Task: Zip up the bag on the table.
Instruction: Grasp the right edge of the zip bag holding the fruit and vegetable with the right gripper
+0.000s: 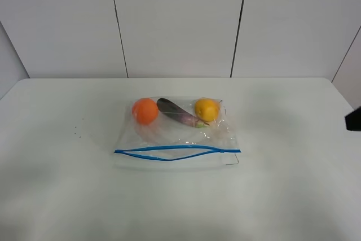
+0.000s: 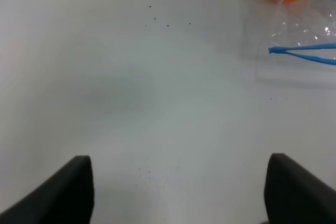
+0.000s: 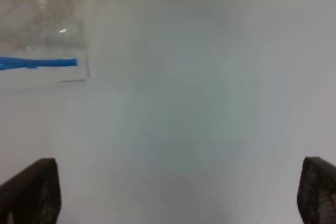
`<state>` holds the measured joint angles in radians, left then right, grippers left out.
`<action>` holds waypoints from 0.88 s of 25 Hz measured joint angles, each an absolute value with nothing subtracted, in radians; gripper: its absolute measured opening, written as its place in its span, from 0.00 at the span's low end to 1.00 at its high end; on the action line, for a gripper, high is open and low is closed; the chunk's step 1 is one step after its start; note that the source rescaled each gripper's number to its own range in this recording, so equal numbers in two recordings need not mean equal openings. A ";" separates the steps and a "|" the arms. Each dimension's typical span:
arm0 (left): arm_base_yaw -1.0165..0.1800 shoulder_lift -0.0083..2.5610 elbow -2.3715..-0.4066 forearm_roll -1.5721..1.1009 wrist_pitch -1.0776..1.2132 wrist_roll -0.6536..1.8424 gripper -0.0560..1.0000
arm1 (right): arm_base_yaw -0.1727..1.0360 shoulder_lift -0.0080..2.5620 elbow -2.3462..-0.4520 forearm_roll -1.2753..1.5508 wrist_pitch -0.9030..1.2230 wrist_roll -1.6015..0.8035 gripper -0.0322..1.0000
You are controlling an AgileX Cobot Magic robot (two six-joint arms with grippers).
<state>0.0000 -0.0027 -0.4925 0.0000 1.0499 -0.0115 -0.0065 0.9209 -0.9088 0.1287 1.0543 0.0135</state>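
Bag (image 1: 176, 135) central on table (image 1: 293, 187), far from edges

The bag (image 1: 180, 136) is clear, crinkly, glossy plastic; the table (image 1: 282, 184) is matte white.

A lab-like test space; bare white table (image 1: 293, 196); plain white panelled wall (image 1: 180, 21) behind.

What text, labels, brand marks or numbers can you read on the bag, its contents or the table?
None: no view shows any readable text.
The bag: clear plastic, no print visible, only a blue zipper strip.
The table: plain white, unmarked.
The wall panels: blank.
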 joint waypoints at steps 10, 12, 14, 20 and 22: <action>0.000 -0.003 -0.493 0.000 1.050 -0.012 1.00 | -0.007 1.410 -1.052 0.288 0.978 -0.109 1.00; 0.000 -0.003 -0.493 0.000 1.050 -0.012 1.00 | -0.007 1.485 -1.052 0.323 0.934 -0.145 1.00; 0.000 -0.003 -0.493 0.000 1.050 -0.012 1.00 | -0.007 1.562 -1.053 0.377 0.882 -0.199 1.00; 0.000 -0.003 -0.493 0.000 1.050 -0.012 1.00 | -0.007 1.747 -1.053 0.658 0.812 -0.475 1.00; 0.000 -0.003 -0.493 0.000 1.050 -0.012 1.00 | -0.007 1.794 -1.053 0.756 0.810 -0.574 1.00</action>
